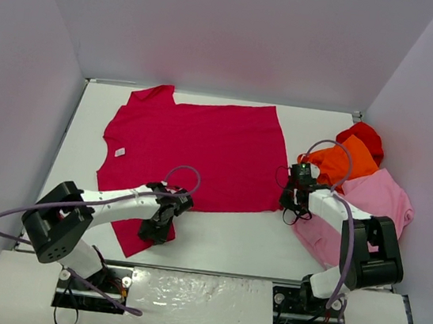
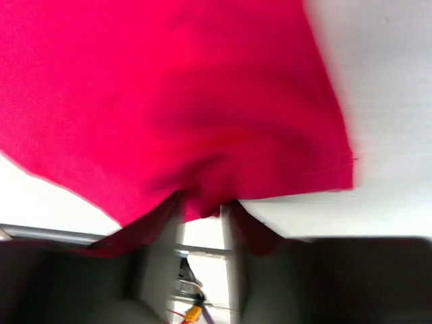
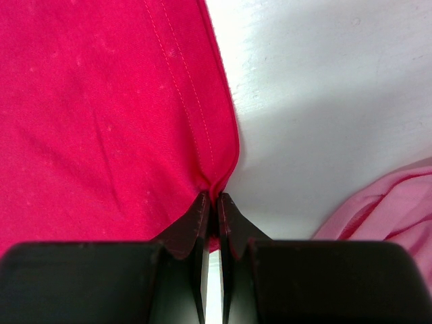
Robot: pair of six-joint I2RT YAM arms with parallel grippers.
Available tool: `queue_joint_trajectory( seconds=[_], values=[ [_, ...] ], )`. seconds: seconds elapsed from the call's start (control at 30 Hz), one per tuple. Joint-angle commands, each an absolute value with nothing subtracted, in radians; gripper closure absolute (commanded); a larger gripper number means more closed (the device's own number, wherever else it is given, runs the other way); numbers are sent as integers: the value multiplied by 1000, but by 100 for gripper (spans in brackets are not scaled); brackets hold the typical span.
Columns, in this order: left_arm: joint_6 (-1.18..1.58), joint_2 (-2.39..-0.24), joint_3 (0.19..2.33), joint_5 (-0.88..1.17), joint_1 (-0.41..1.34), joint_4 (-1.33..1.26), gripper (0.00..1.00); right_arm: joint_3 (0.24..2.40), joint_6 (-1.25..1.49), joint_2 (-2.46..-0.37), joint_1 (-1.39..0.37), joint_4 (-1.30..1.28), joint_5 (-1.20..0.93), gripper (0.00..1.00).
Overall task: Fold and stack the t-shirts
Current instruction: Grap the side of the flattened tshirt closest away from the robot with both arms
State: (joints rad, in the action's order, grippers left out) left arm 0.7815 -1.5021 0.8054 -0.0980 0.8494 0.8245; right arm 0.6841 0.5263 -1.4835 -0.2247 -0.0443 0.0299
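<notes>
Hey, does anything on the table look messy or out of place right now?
Yes. The orange shirt, red shirt and pink shirt lie crumpled in a loose heap at the right edge of the table, not folded. The crimson shirt is spread out but askew, its near sleeve bunched at the left gripper.

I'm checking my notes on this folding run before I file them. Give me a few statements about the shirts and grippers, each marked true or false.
1. The crimson t-shirt lies spread out on the table. True.
2. The right gripper is shut on the pink t-shirt. False: it pinches the crimson t-shirt's edge, and the pink one lies beside it.
3. The orange t-shirt lies on the left side of the table. False: it sits in the pile on the right, with the pink t-shirt and the red t-shirt.
4. Crimson cloth is bunched between the fingers of the left gripper. True.
</notes>
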Motion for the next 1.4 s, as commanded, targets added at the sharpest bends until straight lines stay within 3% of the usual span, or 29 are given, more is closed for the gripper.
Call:
queue_joint_trajectory(
  seconds=[0.0, 0.3, 0.63, 1.03, 1.37],
  values=[
    [767, -1523, 755, -47, 844, 732, 100, 656, 531, -1468, -237, -132, 45, 100],
    [761, -1434, 733, 28, 844, 718, 100, 653, 532, -1460, -240, -133, 47, 100],
    [691, -1366, 1034, -148, 774, 1063, 100, 666, 511, -1415, -242, -133, 75, 100],
    [458, -1514, 1334, -252, 557, 1112, 100, 855, 449, -1396, -242, -163, 62, 100],
    [316, -1673, 1714, -261, 423, 1167, 100, 1105, 399, -1546, -238, -161, 104, 100]
  ],
)
